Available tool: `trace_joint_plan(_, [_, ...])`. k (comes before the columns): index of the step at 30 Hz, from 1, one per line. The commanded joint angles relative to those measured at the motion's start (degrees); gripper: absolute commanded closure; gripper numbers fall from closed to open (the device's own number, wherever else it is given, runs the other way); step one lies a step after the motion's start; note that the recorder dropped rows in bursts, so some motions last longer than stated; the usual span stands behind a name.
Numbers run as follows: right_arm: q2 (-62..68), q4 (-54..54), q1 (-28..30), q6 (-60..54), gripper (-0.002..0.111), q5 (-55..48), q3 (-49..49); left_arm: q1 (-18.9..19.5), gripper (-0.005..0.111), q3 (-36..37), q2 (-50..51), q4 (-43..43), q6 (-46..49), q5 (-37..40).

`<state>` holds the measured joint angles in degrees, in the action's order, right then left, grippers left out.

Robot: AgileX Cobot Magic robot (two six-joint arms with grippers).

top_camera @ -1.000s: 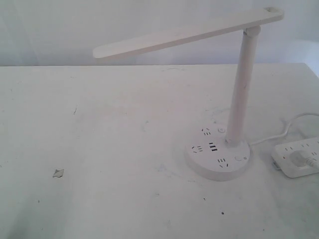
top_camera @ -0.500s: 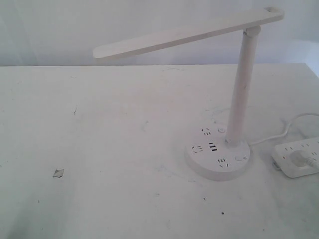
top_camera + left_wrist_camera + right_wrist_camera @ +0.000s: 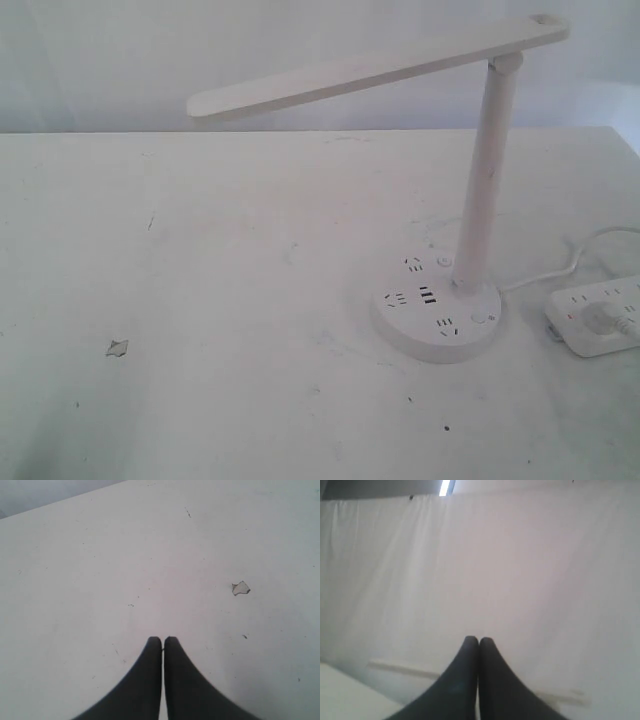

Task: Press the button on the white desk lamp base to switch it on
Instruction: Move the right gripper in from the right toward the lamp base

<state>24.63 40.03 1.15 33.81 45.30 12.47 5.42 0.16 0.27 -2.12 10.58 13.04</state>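
- A small grey chip marks the white table at the lower left of the exterior view, well apart from the lamp.
- The left gripper shows only in its wrist view. Its two dark fingers are pressed together tip to tip, pinching nothing, over bare table near that chip.
- The white desk lamp stands right of centre. Its bar head slopes down from the upper right corner toward the upper middle.
- The base rests on the table at lower right of centre. It shows socket holes, dark USB slots, one button by the foot of the pole and another button near its right edge.
- A cable curls toward the right edge.
- A white power strip lies just beside the base at the right edge.
- The right gripper has its fingers pressed together, empty, facing a white cloth backdrop.
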Motion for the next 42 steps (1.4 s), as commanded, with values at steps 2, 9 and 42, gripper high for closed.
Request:
trace_joint_plan(2, [15.89,8.64,0.02,6.75,0.108,-0.30,4.15,0.11,0.106,-0.16,-0.27,-0.37,-0.04,-0.16])
trace_joint_plan(9, [29.26,8.65,-0.11,8.07,0.108,-7.93,5.11,0.11,0.106,-0.16,-0.27,-0.37,-0.04,-0.16])
trace_joint_plan(42, [51.47,4.38,-14.30,9.97,0.108,-33.58,16.64,0.11,0.106,-0.16,-0.27,-0.37,-0.04,-0.16])
